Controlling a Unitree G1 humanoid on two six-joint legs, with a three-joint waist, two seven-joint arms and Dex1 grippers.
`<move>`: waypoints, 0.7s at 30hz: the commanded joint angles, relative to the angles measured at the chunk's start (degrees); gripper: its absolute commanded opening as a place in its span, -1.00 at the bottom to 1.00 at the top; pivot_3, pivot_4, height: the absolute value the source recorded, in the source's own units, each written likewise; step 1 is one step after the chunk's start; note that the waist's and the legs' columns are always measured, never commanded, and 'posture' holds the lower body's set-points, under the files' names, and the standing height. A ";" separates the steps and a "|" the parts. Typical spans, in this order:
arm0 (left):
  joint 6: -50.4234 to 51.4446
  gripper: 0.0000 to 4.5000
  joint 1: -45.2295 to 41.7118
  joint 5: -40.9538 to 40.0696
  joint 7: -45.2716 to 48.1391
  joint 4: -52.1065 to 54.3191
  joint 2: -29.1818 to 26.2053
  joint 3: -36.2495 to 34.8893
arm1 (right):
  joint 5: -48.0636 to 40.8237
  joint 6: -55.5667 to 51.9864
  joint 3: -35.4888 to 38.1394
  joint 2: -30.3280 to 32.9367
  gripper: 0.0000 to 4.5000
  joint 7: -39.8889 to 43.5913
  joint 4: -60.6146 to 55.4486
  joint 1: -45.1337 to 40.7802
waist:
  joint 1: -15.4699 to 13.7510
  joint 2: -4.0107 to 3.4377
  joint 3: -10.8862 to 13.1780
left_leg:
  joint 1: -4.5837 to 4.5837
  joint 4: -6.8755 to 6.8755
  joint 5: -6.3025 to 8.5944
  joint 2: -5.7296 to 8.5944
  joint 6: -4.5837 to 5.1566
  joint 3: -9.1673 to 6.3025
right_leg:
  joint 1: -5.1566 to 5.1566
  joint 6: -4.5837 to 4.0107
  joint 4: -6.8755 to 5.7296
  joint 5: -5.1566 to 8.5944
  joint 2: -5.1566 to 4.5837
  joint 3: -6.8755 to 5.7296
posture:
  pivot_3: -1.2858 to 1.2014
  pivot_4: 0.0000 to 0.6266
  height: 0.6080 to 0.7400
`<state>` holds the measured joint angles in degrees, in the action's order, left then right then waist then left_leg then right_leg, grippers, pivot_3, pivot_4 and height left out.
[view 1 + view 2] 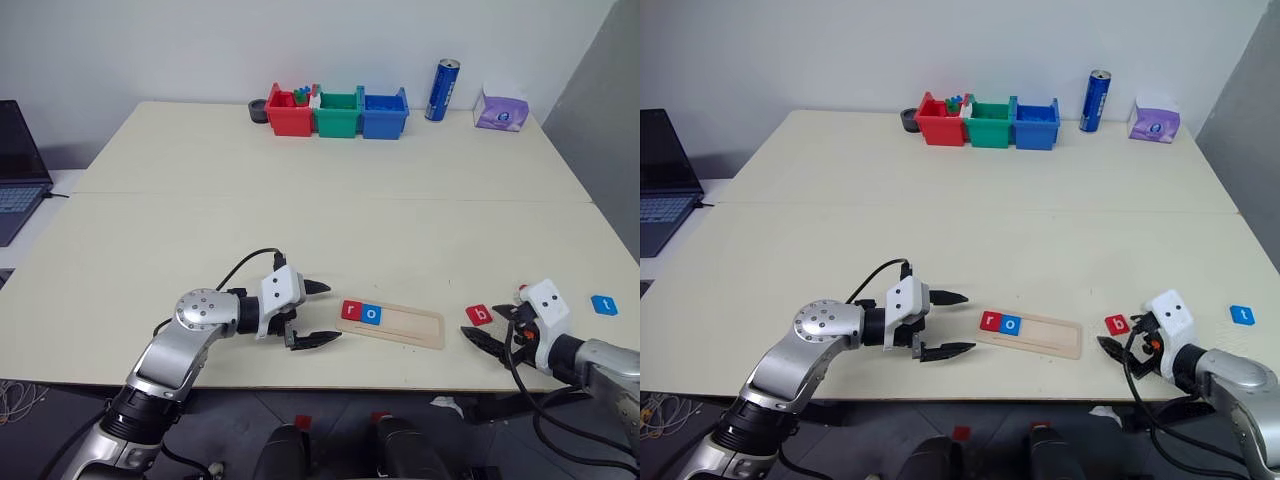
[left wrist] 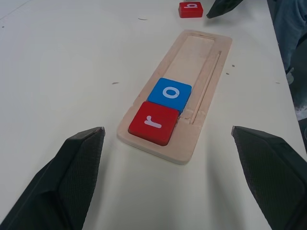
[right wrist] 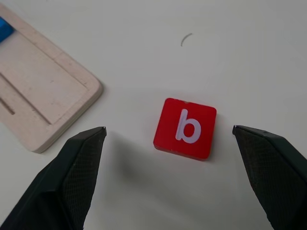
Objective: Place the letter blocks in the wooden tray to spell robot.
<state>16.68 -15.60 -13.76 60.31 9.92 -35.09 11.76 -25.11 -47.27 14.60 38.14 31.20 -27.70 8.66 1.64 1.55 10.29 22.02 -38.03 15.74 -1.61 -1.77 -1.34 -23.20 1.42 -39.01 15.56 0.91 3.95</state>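
Third letter in hand: red square "r" tile [image 1: 350, 310] and blue square "o" tile [image 1: 371, 314] already seated side by side at the left end of the long pale wooden tray [image 1: 415, 327], remaining slots bare

Right gripper [image 1: 496, 339] spread wide, hovering low over the red square "b" tile [image 3: 185, 128], framed between the two black fingers, not yet touched; tile flat on the cream table [image 1: 330, 220], just beside the tray's right end

Next, by judgement: lower, close on the tile's edges, lift, carry leftward, set down snug against the "o"

Left gripper [image 1: 311, 314] also spread wide, empty, parked at the tray's left end

Blue "t" tile [image 1: 603, 305] farther right, well apart

Red, green and blue plastic bins [image 1: 336, 112], blue can [image 1: 442, 90], purple tissue pack [image 1: 501, 112] along the far edge, laptop [image 1: 18, 165] at the left; nothing across the short path
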 commanded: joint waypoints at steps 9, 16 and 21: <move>-2.40 1.00 -0.21 -0.04 -1.78 -0.70 -0.79 -3.05 | 5.02 -0.20 -1.14 -10.37 0.74 -13.62 -2.76 0.29 | 0.05 -0.05 -0.03 | 0.01 0.02 0.00 -0.01 0.00 0.01 | -0.01 0.00 0.00 0.00 0.01 0.01 | 0.03 -0.52 1.00; -2.63 1.00 -0.05 0.32 -2.88 -0.57 -0.82 -3.43 | 9.40 -1.98 -3.04 -14.18 -0.34 -21.03 -6.23 1.24 | 0.09 -0.04 -0.06 | 0.00 0.02 0.00 -0.01 0.00 0.00 | -0.01 0.00 0.00 0.00 0.00 0.02 | 0.03 -0.52 1.00; -2.59 1.00 -0.52 0.67 -3.59 -0.37 -0.22 -2.86 | 9.23 -6.53 -2.23 -20.19 -0.35 -26.72 -10.70 1.30 | 0.04 -0.04 -0.06 | 0.01 0.02 0.00 -0.01 0.00 -0.02 | -0.01 0.00 0.00 0.00 -0.01 0.02 | 0.03 -0.52 1.00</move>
<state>14.68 -15.58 -13.13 57.09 8.62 -35.51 9.55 -16.50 -51.79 11.34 19.04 6.75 -36.23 9.57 1.68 1.50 10.22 22.02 -38.01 15.74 -1.63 -1.77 -1.36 -23.21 1.42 -39.01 15.57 0.90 3.97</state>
